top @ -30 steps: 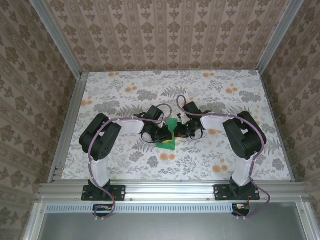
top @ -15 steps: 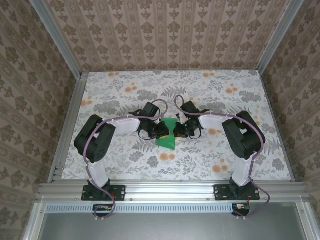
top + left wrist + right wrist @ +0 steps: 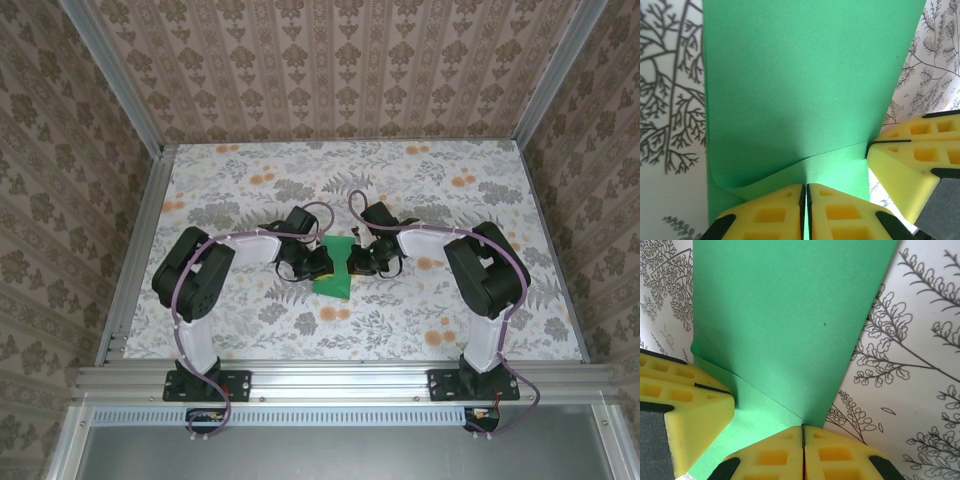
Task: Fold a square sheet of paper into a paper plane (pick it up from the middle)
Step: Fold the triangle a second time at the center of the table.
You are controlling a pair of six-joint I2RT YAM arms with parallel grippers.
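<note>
At the centre of the table, the bright green creased paper plane is pressed down by the fingertips of left gripper and right gripper.

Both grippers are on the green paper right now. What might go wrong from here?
1. The left gripper and right gripper both press on the paper plane close together; pulling apart may tear it.
2. Their yellow fingers nearly touch, so a small move could knock them together.
3. By the left pads the paper curls loosely; pressing there could set a stray crease.
</note>
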